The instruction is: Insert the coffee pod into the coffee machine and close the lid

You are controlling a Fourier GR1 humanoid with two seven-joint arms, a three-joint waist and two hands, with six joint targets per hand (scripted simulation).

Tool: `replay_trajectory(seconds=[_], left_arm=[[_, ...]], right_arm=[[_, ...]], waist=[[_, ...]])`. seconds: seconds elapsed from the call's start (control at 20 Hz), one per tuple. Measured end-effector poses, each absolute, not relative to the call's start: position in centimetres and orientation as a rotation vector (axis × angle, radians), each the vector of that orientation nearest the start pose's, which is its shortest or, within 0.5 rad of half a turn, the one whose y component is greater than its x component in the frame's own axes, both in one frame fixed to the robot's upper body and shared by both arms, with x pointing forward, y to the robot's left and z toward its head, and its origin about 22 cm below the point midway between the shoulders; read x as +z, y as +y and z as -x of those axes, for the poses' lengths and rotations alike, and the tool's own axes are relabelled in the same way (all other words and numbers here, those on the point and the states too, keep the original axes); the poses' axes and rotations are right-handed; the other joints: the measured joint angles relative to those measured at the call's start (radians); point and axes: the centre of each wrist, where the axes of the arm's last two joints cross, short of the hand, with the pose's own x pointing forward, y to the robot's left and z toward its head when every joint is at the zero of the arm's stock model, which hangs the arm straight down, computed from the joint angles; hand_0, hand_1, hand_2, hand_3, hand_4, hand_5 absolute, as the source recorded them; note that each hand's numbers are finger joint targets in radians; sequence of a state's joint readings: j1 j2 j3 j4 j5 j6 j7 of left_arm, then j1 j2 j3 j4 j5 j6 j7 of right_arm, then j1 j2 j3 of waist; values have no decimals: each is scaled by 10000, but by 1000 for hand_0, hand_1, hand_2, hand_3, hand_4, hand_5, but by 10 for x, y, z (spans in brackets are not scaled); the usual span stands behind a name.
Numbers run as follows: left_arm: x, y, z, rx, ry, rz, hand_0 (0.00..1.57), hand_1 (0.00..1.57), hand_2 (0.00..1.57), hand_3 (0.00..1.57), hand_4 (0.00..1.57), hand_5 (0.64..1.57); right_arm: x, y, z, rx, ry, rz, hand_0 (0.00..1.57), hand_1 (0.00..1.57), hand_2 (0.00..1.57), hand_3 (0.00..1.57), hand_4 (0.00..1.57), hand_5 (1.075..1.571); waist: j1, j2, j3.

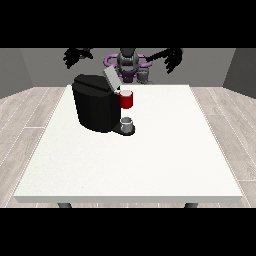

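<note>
A black coffee machine (95, 106) stands on the white table (150, 160), left of the middle. Its grey lid (111, 77) is tilted up and open. At the machine's right side sits a red pod holder (127, 100) with a pale top. A small grey cup (128, 123) rests on the machine's base below it. The hand at the view's left (76, 56) hangs raised above and behind the machine, fingers spread, holding nothing. The hand at the view's right (173, 59) is raised too, beyond the table's far edge, with its fingers spread downward. I cannot make out a separate coffee pod.
The robot's torso (128, 64) stands behind the table's far edge. A wooden floor surrounds the table. The table's near and right parts are bare white surface.
</note>
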State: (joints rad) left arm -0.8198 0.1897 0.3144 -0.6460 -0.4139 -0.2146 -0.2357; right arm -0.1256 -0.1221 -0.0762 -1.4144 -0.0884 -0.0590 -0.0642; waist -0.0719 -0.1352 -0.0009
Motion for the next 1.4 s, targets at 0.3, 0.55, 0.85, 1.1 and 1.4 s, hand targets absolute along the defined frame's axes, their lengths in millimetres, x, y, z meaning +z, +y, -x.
replay_trajectory(seconds=[0.3, 0.55, 0.85, 1.1, 1.4], left_arm=[[4, 247, -395, -3771, -15329, 14, 0, 0, 0, 0, 0, 1571], [-10, 236, -383, -3129, -15204, 849, 0, 0, 0, 0, 0, 1571], [-25, 232, -364, -2463, -15225, 1678, 0, 0, 0, 0, 0, 1571], [-23, 241, -350, -2123, -15530, 1615, 0, 0, 0, 0, 222, 1571], [-13, 237, -336, -1983, -15679, 1849, 0, 0, 0, 0, 0, 1571]], right_arm=[[22, -271, -281, 98, -16165, 902, 0, 0, 0, 0, 0, 1571], [37, -266, -293, 644, -16357, 698, 0, 0, 0, 0, 0, 1571], [42, -253, -304, 1341, -16442, 780, 0, 0, 0, 0, 0, 1571], [45, -248, -310, 1706, -16457, 423, 0, 0, 0, 0, 0, 1571], [42, -251, -325, 1372, -16212, 272, 0, 0, 0, 0, 0, 1571]], waist=[[832, -741, 2], [1465, -703, 8], [2023, -608, 11], [2037, -262, 11], [2363, 55, 10]])
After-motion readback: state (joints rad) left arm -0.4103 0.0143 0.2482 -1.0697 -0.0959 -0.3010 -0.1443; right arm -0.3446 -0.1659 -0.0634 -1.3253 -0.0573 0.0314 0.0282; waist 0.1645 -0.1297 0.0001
